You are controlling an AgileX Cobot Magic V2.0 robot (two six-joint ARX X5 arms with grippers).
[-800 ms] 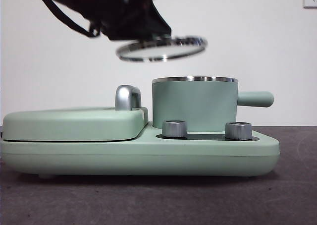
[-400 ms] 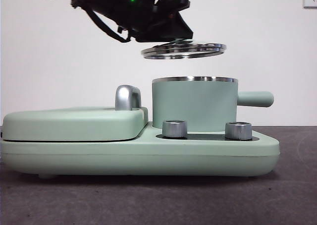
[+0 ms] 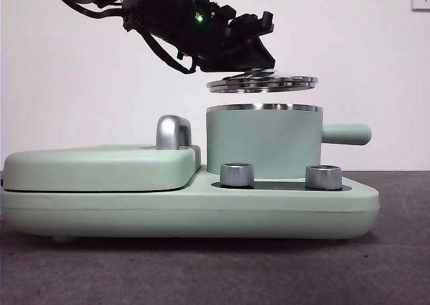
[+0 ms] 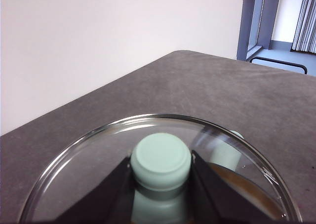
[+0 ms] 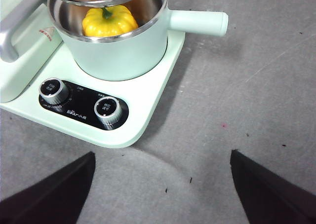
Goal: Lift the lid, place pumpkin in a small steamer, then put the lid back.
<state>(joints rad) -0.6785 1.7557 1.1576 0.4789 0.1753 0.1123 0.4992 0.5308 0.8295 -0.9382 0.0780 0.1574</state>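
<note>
Front view shows the left gripper (image 3: 252,68) has carried the lid (image 3: 262,83) sideways and down over the last second — it was hanging off to one side and tilted, and now it sits nearly level right above the small steamer (image 3: 263,144), close over the steel rim but not touching yet. So the job looks to be on its last step: the pumpkin (image 5: 109,20) is already down inside the pot, and only the lid needs lowering.

The jaws are closed on the lid's mint-green knob (image 4: 161,160), one each side, per the left wrist view. The lid is a clear glass disc with a shiny steel rim, and the pot's side handle shows straight through it.

The right gripper (image 5: 163,184) waits off to the side — jaws spread wide, holding nothing.
</note>
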